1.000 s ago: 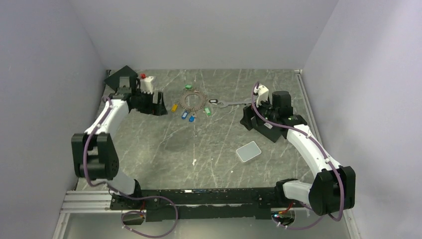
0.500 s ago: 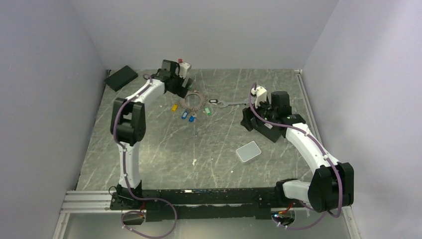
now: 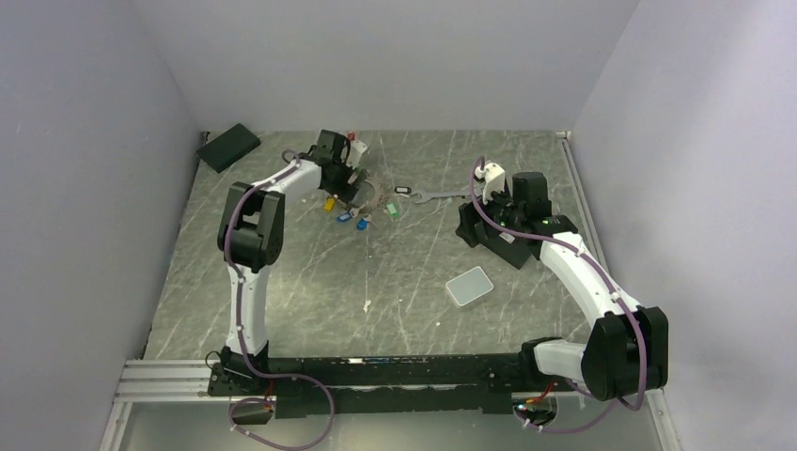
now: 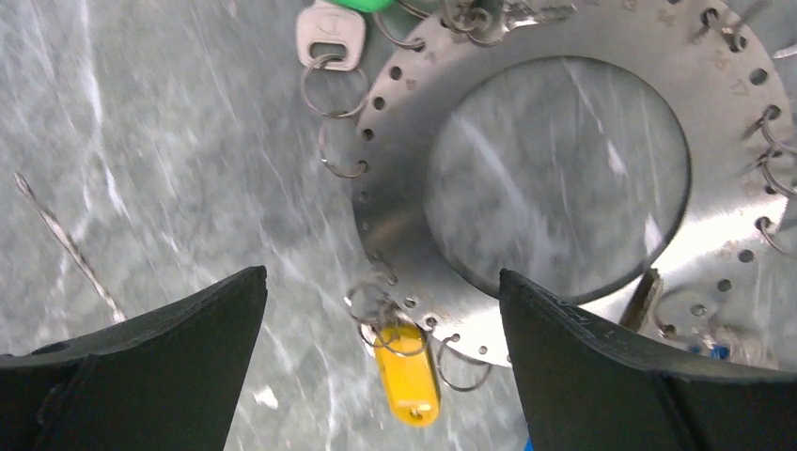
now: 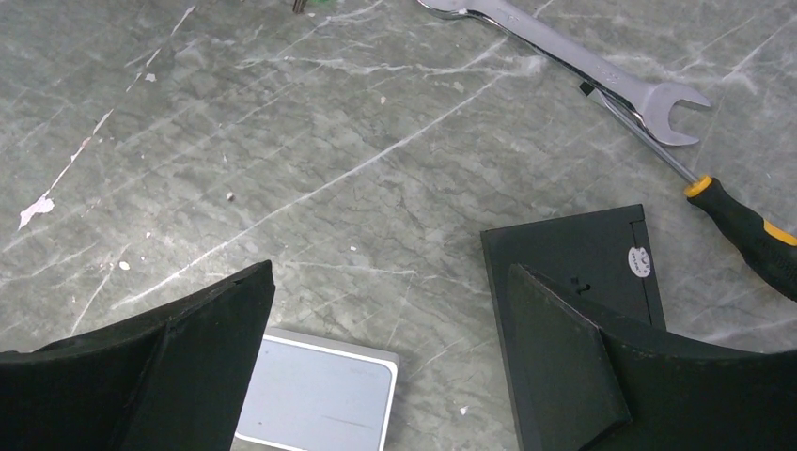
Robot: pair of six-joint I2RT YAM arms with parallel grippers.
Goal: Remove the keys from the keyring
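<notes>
The keyring (image 4: 395, 141) is a flat silver ring with holes round its rim, lying on the marble table. Small wire loops hang from the holes with keys: a silver key (image 4: 329, 33) and a yellow tag (image 4: 406, 371). In the top view the keyring (image 3: 379, 195) lies at the far middle with coloured tags (image 3: 355, 219) round it. My left gripper (image 4: 381, 310) is open, just above the ring's near-left rim, with the yellow tag between its fingers. It also shows in the top view (image 3: 343, 177). My right gripper (image 5: 390, 310) is open and empty, away to the right (image 3: 473, 225).
A silver wrench (image 5: 573, 66) and a yellow-black screwdriver (image 5: 742, 221) lie right of the ring. A black box (image 5: 573, 249) and a grey rounded pad (image 5: 315, 395) lie under the right gripper. A black flat object (image 3: 228, 147) lies at the far left corner.
My left arm has swung from the left of the ring to the right and come down over the ring's left rim. The right arm has not moved.
</notes>
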